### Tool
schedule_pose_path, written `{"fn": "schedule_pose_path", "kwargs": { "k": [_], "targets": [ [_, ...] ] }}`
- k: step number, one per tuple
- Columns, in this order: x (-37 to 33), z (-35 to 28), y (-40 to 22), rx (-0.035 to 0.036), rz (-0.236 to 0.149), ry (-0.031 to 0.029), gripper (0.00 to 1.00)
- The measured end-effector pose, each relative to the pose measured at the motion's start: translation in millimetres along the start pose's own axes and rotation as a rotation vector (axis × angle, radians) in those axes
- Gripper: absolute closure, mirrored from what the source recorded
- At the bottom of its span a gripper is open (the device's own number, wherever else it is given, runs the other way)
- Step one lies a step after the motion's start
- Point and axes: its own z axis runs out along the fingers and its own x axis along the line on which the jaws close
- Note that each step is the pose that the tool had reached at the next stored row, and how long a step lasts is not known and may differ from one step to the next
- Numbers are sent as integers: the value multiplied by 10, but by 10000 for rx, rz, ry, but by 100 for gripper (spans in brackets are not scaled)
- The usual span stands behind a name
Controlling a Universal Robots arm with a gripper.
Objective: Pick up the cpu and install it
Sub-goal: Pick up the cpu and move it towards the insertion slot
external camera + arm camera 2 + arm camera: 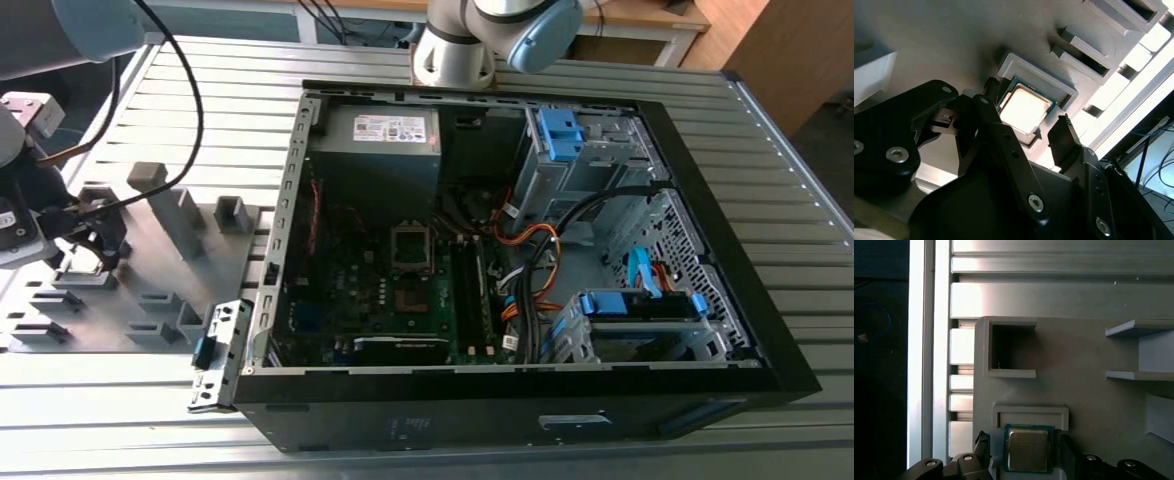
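Over the tray (1094, 390) on the slatted surface (1054, 300), we see the end effector (1028, 107) open, its fingers (1066, 132) straddling the cpu (1024, 111), which lies flat in its pocket (1030, 412). We judge an off-centre close could shove it against the pocket wall, tilt it, or pinch one corner so it slips and drops on lifting.

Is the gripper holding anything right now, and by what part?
Nothing, it seems. The open gripper straddles the cpu, apart from its edges; the cpu lies in its tray pocket.
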Motion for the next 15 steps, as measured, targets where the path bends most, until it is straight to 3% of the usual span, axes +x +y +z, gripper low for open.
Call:
{"fn": "schedule_pose_path", "kwargs": {
  "k": [3,4,15],
  "targets": [
    [0,0,0,11,1,0,35],
    [0,0,0,15,0,1,42],
    [0,-16,0,40,1,-1,42]
  ]
}}
